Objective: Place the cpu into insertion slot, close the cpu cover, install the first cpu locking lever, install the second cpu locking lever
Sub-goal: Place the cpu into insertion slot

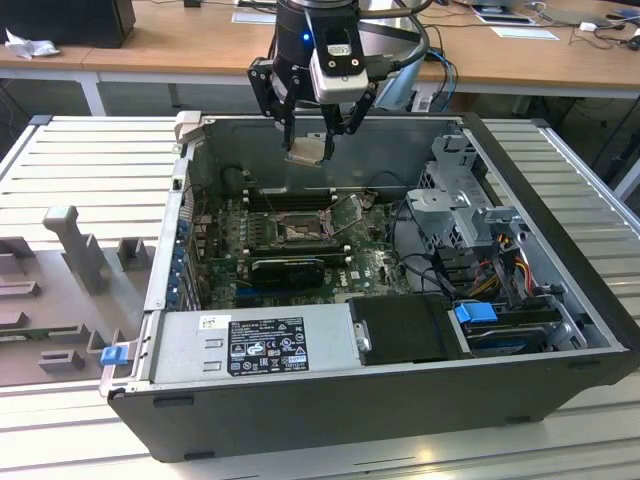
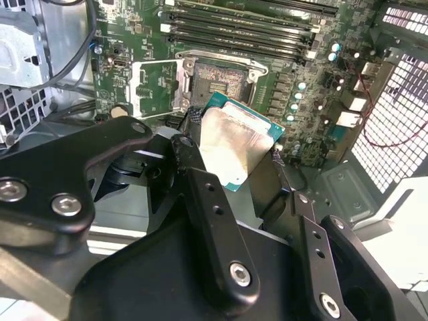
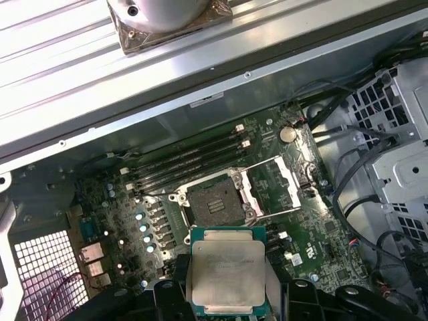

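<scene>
My gripper (image 1: 308, 148) hangs above the open computer case, shut on the cpu (image 1: 305, 153). In both wrist views the cpu (image 2: 237, 147) (image 3: 226, 271) is a pale silver square on a green backing, gripped on two opposite edges by the black fingers (image 2: 200, 194). Lower down on the green board, the insertion slot (image 1: 297, 232) (image 2: 221, 81) (image 3: 215, 200) lies bare with its pin field exposed. The cpu cover (image 2: 155, 90) (image 3: 271, 187) is swung open beside the slot. The cpu is well above the slot and touches nothing.
Inside the case are a black card (image 1: 285, 268), a grey power supply (image 1: 255, 340), a metal drive cage (image 1: 460, 200) with cables, and a blue latch (image 1: 475, 312). Memory slots (image 3: 187, 160) run behind the socket. A grey fixture (image 1: 75, 250) lies on the exterior view's left.
</scene>
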Robot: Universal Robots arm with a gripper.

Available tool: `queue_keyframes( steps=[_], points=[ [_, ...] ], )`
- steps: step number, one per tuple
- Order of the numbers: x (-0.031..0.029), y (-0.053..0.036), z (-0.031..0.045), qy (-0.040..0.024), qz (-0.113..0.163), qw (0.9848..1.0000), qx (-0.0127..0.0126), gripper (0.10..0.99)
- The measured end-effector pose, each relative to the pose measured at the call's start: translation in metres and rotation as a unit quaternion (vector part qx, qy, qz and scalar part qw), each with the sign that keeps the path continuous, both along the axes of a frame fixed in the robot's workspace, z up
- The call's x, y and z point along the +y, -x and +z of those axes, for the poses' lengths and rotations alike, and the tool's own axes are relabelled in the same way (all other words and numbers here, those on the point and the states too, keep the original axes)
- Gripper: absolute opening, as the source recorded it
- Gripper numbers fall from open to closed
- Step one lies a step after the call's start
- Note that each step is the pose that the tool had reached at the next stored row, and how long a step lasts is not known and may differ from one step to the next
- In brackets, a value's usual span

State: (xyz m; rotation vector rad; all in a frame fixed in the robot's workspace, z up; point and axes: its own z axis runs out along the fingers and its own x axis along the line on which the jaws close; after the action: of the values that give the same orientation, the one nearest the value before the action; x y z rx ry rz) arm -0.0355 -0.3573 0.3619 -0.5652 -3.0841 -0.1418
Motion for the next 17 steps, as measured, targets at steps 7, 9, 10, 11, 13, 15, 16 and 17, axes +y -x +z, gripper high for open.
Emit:
queue_keyframes(
  steps=[7,9,10,11,13,15,16,17],
  points=[
    [0.0000,0.0000,0.0000,0.0000,-0.014,0.9999,0.0000,0.525],
    [0.0000,0.0000,0.0000,0.0000,-0.018,0.9998,0.0000,0.525],
    [0.0000,0.0000,0.0000,0.0000,-0.021,0.9998,0.0000,0.525],
    [0.0000,0.0000,-0.0002,0.0001,-0.031,0.9995,0.0000,0.525],
    [0.0000,0.0000,-0.0011,0.0000,-0.053,0.9986,0.0000,0.525],
    [0.0000,0.0000,-0.0016,0.0000,-0.068,0.9977,0.0000,0.525],
    [0.0000,0.0000,-0.0019,0.0000,-0.076,0.9971,0.0000,0.525],
    [0.0000,0.0000,-0.0021,0.0000,-0.082,0.9966,0.0000,0.525]
  ],
)
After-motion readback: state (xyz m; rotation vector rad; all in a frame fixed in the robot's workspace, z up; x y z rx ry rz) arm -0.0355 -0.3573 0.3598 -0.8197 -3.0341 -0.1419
